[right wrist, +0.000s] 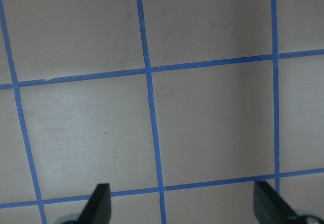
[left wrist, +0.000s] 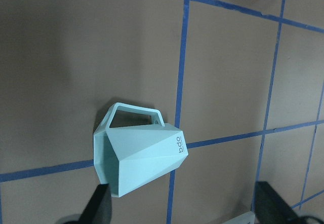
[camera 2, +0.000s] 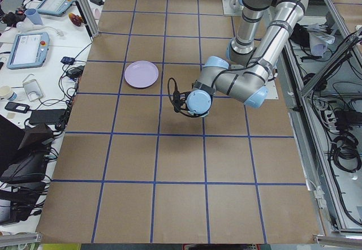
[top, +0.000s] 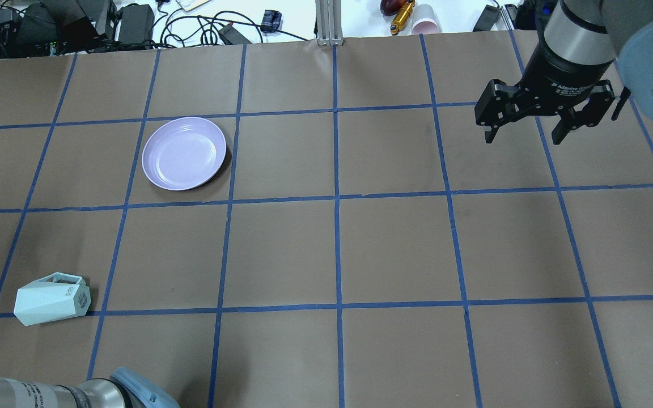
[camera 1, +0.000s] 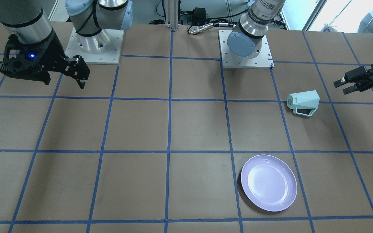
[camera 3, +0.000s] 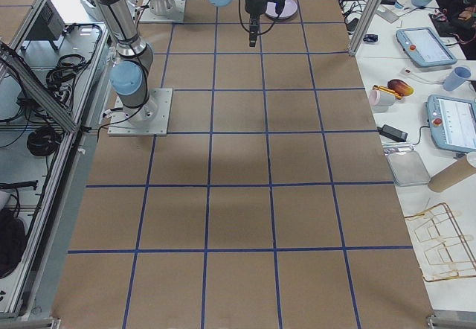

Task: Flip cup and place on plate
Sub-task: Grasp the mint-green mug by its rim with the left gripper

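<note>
Cup: the small pale mint-green faceted mug [top: 51, 298] lies on its side on the brown paper table [top: 394, 249], across a blue tape line [top: 281, 307]. Its loop handle [left wrist: 135, 116] is flat beside it and points toward the plate.
Plate: the round glossy lavender plate [top: 183, 153] sits bare, well apart from the cup.
Left gripper: the left gripper [camera 1: 339, 88] hovers near the cup with its fingers spread and nothing between them.
Right gripper: the right gripper [top: 524, 139] hangs over bare table far from both things, jaws wide and empty.
Risk at grasp: the slanted facets give poor flat contact, so the closing fingers could squeeze the cup out sideways or spin it on the paper.
Risk at flip: a grip on the thin handle or off-centre on the body may let the cup swing or slip as it turns.
Risk at placing: a tilted release on the glossy plate could make the cup topple or slide off the raised rim.
</note>
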Tool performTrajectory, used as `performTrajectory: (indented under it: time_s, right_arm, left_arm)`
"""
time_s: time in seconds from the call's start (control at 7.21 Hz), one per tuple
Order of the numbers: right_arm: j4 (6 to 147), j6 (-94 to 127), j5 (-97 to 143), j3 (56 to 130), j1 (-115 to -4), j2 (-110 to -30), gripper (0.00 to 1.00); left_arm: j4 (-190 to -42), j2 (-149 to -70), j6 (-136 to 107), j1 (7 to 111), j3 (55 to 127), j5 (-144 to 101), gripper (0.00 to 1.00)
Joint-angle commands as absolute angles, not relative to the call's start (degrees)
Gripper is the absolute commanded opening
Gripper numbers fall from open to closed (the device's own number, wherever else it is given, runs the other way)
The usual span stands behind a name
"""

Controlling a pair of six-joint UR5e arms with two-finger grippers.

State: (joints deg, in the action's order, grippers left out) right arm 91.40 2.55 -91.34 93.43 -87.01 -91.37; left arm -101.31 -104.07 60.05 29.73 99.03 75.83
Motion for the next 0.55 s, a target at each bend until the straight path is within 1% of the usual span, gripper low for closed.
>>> performTrajectory:
  time_s: [0.0,0.28,0.42]
  right_arm:
    - [91.4,2.5,-91.3,93.4,-87.0,-91.4,1.00]
    - [91.4,2.5,-91.3,93.4,-87.0,-91.4,1.00]
    - [91.4,2.5,-91.3,93.5,-87.0,-91.4,1.00]
  left_arm:
    - [-101.2,-107.6,60.3,29.5,100.4,75.8,1.00]
    - [-101.2,-108.9,60.2,29.5,103.3,75.8,1.00]
    - [-100.6,-109.6,60.2,29.5,103.4,75.8,1.00]
